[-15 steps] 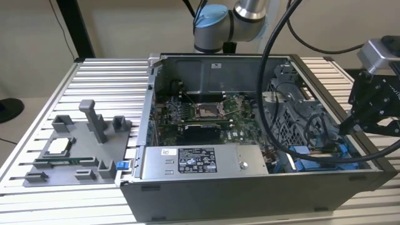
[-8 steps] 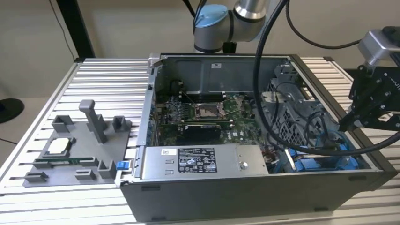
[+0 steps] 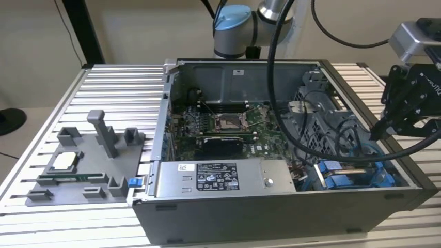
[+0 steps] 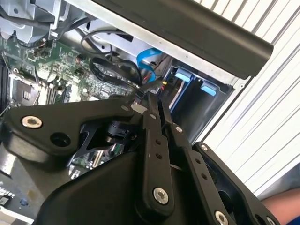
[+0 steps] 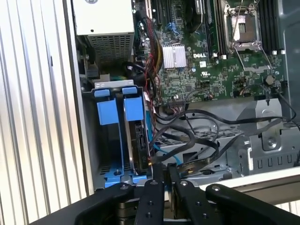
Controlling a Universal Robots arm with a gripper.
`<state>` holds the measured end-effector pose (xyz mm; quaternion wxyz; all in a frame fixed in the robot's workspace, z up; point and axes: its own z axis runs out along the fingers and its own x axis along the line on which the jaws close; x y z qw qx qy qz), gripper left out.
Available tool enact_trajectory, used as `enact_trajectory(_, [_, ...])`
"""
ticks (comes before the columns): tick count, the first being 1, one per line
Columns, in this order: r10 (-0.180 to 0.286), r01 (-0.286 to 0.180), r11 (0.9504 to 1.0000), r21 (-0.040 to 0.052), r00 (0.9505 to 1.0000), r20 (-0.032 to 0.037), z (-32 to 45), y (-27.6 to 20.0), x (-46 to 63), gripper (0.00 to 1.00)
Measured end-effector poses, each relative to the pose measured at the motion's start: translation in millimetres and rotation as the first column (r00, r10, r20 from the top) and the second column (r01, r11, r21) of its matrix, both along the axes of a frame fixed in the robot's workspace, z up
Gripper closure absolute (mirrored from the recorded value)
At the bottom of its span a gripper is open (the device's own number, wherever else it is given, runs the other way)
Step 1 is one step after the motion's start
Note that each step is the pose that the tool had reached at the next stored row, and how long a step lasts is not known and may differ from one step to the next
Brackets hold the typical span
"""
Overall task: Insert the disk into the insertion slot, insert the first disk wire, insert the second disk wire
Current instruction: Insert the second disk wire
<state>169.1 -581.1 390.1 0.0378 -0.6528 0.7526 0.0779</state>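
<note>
Disk [image 5: 137, 136] already sits upright in the insertion slot [image 5: 107, 140]; tool [image 5: 160, 172] clenched, fingers together, empty as far as shows, above its cable end.

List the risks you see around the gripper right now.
The gripper, fingers together, hovers at the drive bay where the disk stands in its blue carrier. Loose black cables lie right beside it and could snag. Its own hose drapes across the open case and might catch an edge.
</note>
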Motion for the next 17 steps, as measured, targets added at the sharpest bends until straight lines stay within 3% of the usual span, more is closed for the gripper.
enact_trajectory(17, [-0.011,0.011,0.9999,0.0001,0.9999,0.0000,5.3,3.8,-30.3,1.00])
